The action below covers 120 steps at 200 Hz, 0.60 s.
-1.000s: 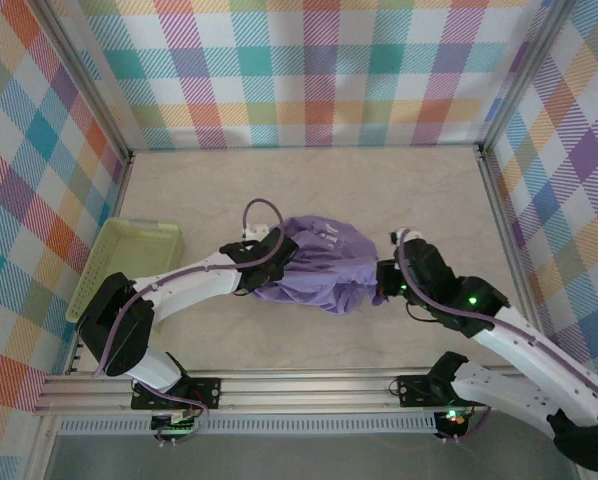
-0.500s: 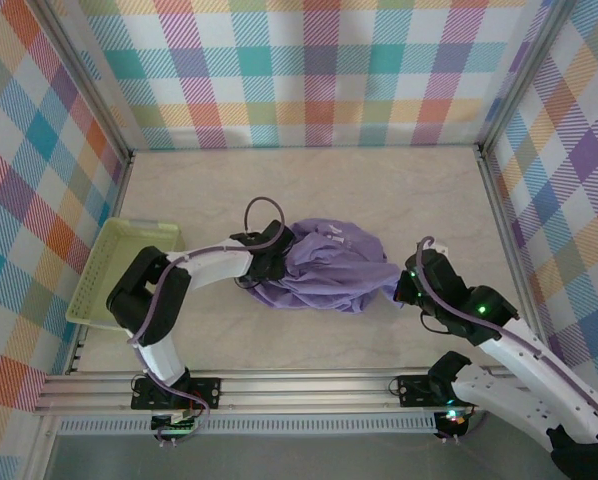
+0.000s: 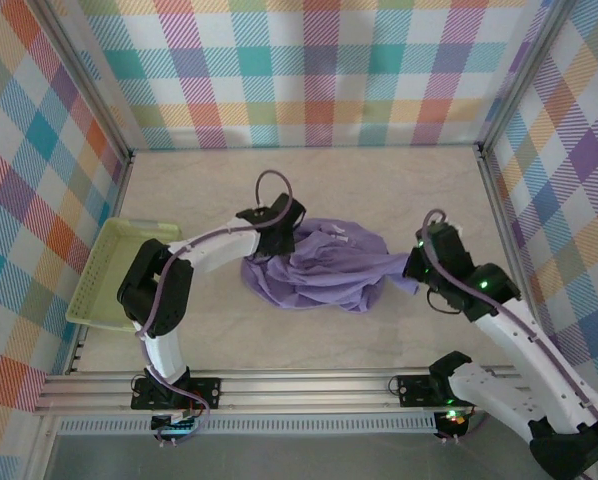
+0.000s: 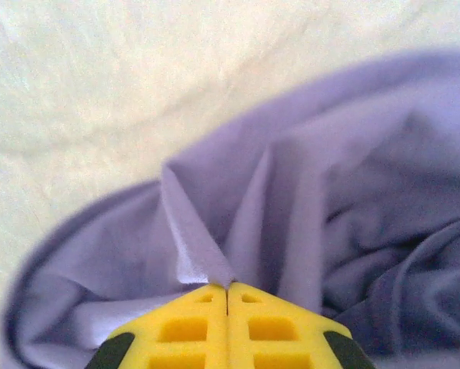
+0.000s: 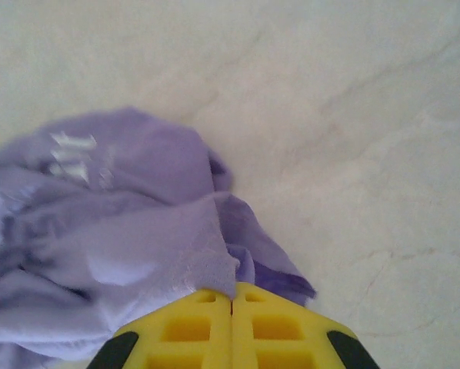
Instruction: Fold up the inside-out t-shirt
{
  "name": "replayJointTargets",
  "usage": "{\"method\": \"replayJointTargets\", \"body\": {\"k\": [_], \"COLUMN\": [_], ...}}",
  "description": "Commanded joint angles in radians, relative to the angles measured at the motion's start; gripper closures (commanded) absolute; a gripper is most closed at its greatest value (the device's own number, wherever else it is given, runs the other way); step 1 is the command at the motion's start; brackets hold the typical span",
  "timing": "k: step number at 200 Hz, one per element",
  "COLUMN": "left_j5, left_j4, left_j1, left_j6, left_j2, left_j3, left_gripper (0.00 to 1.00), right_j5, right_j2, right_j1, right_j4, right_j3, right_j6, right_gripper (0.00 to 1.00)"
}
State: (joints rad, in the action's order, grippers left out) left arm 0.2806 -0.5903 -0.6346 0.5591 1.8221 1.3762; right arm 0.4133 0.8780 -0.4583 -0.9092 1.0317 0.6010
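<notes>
Spreading between plaid walls (image 3: 309, 60), the pale marbled worktop (image 3: 379, 190) carries everything in view. The inside-out t-shirt (image 3: 324, 270) lies bunched and wrinkled near the worktop's middle, somewhat toward the near edge, and is drawn out sideways between the two tools.

A light green basket (image 3: 99, 262) sits against the left edge, well apart from the cloth. The left arm (image 3: 204, 255) bends over the basket's right side and reaches across to the shirt.

The left gripper (image 3: 276, 243) sits at the shirt's left far side. In its wrist view, its yellow jaws are pressed together on a raised fold of lavender fabric (image 4: 353, 200), which peaks just ahead of the left gripper (image 4: 228, 296).

The right gripper (image 3: 416, 268) is at the shirt's right end, toward the right edge. Its jaws are likewise closed flat, pinching a corner of the cloth (image 5: 122, 223) where it meets the right gripper (image 5: 231, 296).

A small white label (image 5: 72, 150) shows on the shirt's far part, and its writing is too blurred to read.
</notes>
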Motion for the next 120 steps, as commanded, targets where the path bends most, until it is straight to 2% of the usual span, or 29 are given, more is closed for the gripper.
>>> {"method": "replayJointTargets", "body": {"k": [1,27,46,68,90,120], "left_j5": [0.035,0.084,0.079,0.069,0.065,-0.037], "left_j4": [-0.109,-0.195,-0.180,-0.092,-0.030,0.054], "left_j1": [0.053,0.059,0.058,0.043,0.038,-0.009], "left_j6": [-0.072,-0.146,-0.166,-0.154,-0.089,0.036], "left_j2": [-0.085,-0.169,-0.265,-0.409,-0.511,-0.550], "left_j3": [0.199,0.469,0.499,0.299,0.016,-0.325], "left_gripper": [1.00,1.00,1.00,1.00,1.00,1.00], "right_j5": [-0.060,-0.075,-0.090,-0.131,-0.183,-0.237], "right_j2": [0.045,0.121,0.137,0.101,0.039,-0.011], "right_j1": [0.108,0.166,0.165,0.167,0.165,0.165], "right_j4": [0.025,0.024,0.039,0.069,0.106,0.129], "right_j3": [0.214,0.507,0.611,0.547,0.345,0.056], "right_j6": [-0.112,-0.177,-0.205,-0.204,-0.184,-0.123], "right_gripper": [1.00,1.00,1.00,1.00,1.00,1.00]}}
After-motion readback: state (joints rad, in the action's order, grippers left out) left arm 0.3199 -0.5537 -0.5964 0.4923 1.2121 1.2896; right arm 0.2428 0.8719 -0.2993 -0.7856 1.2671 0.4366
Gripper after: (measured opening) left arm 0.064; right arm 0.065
